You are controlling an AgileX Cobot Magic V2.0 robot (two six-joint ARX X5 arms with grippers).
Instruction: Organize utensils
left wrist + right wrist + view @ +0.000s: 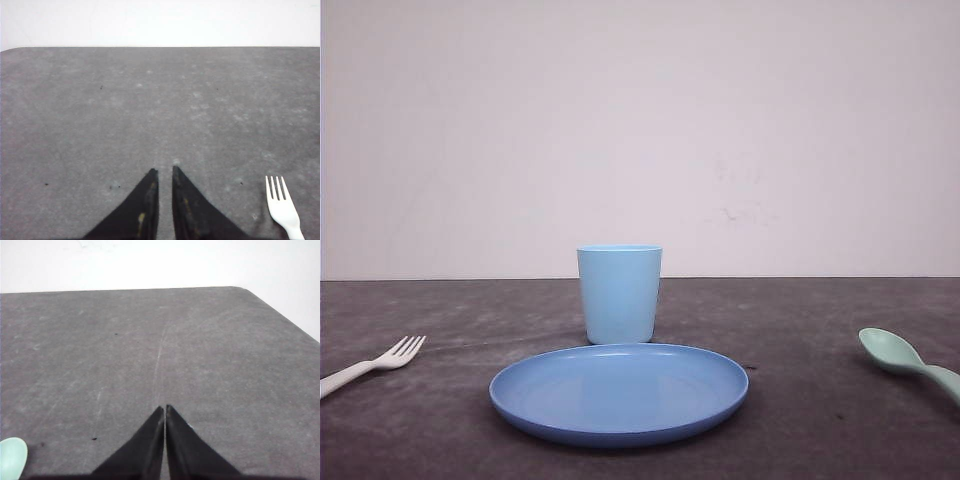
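Fork (pixel 283 207) beside left fingers (pixel 145 200), apart.

Low front camera faces wall; wrist cameras overlook the table (pixel 800 420).

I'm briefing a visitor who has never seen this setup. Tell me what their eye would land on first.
The blue plate at the table's centre draws the eye first, with the light blue cup upright just behind it. Then the white fork lying at the far left edge and the mint-green spoon at the far right, both apart from the plate.
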